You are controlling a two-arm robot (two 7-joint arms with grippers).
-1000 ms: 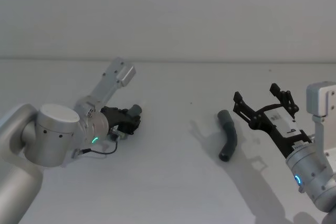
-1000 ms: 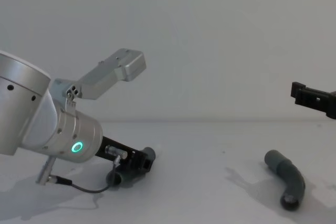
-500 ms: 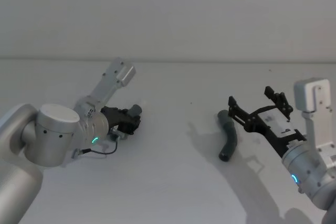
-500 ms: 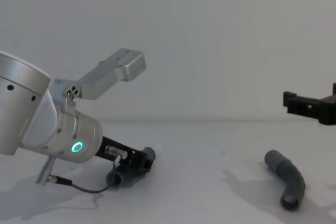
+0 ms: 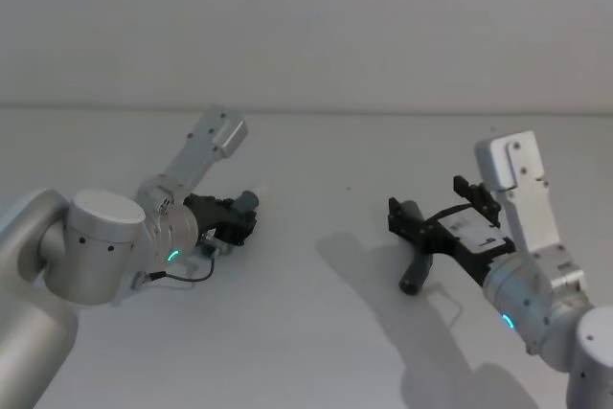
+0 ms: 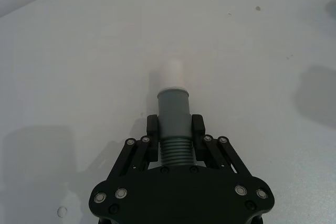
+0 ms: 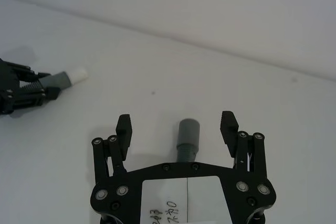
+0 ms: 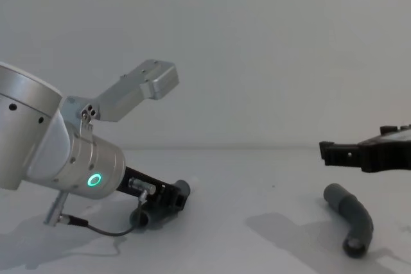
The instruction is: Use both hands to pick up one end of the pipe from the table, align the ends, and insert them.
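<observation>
Left pincer (image 6: 175, 125) clamps pipe 1 (image 6: 173, 102); right pincer (image 7: 177, 123) gapes over pipe 2 (image 7: 189, 134).

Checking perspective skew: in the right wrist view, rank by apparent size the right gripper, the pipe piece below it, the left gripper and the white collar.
1. Right gripper, nearest the camera.
2. Left gripper, though farther.
3. Loose pipe piece.
4. White collar on the held pipe piece.
</observation>
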